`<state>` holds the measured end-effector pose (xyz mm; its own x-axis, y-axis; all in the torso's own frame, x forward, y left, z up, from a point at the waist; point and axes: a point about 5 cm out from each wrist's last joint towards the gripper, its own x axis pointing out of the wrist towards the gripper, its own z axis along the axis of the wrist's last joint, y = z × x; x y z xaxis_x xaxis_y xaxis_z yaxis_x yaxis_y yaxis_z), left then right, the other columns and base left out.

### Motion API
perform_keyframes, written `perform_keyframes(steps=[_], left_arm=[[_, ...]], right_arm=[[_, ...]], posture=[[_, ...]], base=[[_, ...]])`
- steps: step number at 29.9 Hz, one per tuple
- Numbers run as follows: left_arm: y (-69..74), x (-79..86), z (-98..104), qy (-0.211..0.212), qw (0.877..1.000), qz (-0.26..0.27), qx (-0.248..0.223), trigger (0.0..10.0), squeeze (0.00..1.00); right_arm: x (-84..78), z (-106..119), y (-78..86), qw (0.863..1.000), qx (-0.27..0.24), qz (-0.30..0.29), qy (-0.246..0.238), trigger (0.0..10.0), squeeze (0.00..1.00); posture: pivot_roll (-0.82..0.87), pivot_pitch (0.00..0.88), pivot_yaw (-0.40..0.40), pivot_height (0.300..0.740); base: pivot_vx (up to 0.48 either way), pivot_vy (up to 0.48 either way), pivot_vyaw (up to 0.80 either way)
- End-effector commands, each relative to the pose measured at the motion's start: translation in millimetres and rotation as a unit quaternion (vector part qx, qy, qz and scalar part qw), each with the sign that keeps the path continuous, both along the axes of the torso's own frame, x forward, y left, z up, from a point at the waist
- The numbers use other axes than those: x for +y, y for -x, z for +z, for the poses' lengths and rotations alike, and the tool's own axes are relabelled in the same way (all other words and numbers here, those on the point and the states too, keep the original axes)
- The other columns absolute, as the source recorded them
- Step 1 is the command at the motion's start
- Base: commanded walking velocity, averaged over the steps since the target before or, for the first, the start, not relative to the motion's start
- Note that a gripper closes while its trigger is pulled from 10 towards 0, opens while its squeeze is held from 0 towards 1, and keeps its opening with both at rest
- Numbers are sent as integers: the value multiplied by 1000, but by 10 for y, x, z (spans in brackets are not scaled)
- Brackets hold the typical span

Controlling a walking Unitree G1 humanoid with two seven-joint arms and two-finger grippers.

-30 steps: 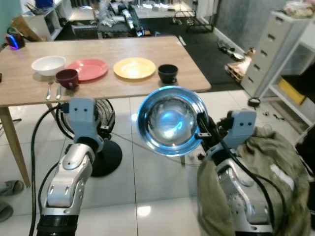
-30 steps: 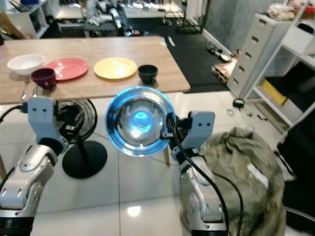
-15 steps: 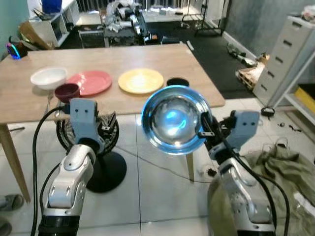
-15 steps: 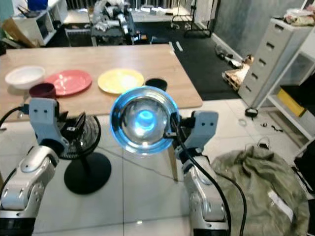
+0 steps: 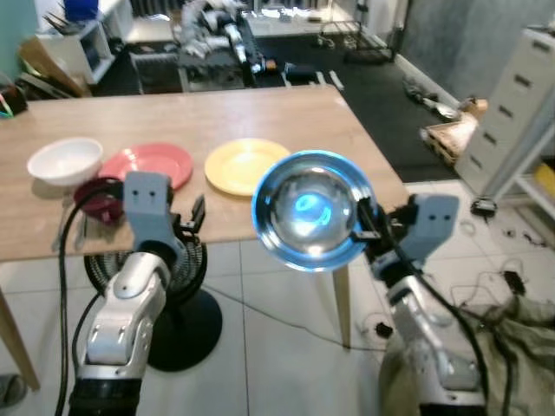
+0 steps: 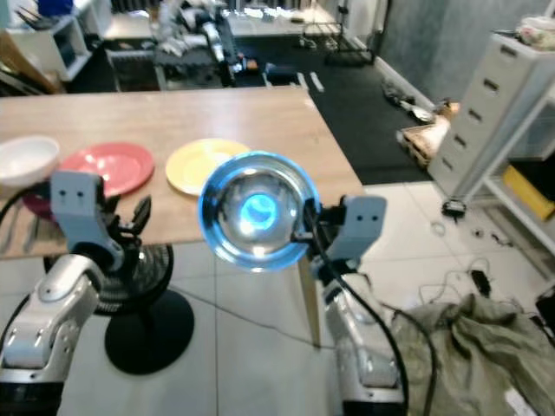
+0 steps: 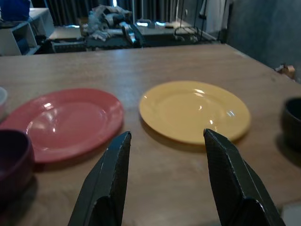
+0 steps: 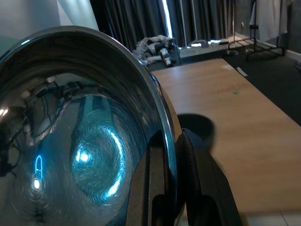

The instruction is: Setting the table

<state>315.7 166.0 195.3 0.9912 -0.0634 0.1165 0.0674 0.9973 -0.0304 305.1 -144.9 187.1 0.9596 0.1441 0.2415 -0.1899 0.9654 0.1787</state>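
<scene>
Right gripper (image 8: 171,155) fingers clenched on the rim of the steel bowl (image 5: 308,211), one finger inside the rim and one outside. Bowl is carried tilted, mouth facing the head camera, in the air over the near edge of the surface (image 5: 286,113).

Landmark: yellow plate (image 5: 247,165). Red plate (image 5: 147,163) just beside it, white bowl (image 5: 64,160) and maroon cup (image 5: 100,199) further that way. Black cup (image 7: 292,123) on the plate's other side.

Left gripper (image 7: 164,183) fingers released, empty, aimed at the yellow plate.

Judgement: the free stretch of surface beyond the black cup is nearer the right arm; the bowl needs levelling before set-down.
</scene>
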Motion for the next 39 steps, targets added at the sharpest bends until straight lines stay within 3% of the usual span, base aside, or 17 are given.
perform_keyframes(steps=[1, 16, 26, 33, 36, 39], left_arm=[[16, 56, -61, -4, 1000, 10, 12, 10000, 0], [20, 62, -60, -3, 1000, 10, 11, 10000, 0], [86, -8, -32, 0, 999, -36, 3, 10000, 0], [102, -47, -8, 2, 998, -56, 1, 10000, 0], [97, -61, 19, 2, 998, -60, -2, 10000, 0], [100, -65, 31, 2, 998, -61, -3, 10000, 0]], right_arm=[[69, 50, 6, 1000, -13, 11, -8, 10000, 0], [70, 62, -11, 1000, -16, 8, -9, 10000, 0], [-140, 160, -77, 999, -32, -26, 17, 10000, 0], [-221, 293, -222, 999, -35, -42, 0, 10000, 0], [-232, 278, -390, 998, -5, -65, 7, 10000, 0], [-260, 255, -446, 997, 12, -80, 12, 10000, 0]], posture=[[-47, 0, 89, 740], [-43, 0, 90, 740], [-38, 0, 91, 740], [-28, 0, 85, 740], [-17, 0, 82, 740], [-15, 0, 80, 740]], base=[[480, 0, 0], [480, 0, 0], [0, 0, 0], [0, 0, 0], [0, 0, 0], [0, 0, 0]])
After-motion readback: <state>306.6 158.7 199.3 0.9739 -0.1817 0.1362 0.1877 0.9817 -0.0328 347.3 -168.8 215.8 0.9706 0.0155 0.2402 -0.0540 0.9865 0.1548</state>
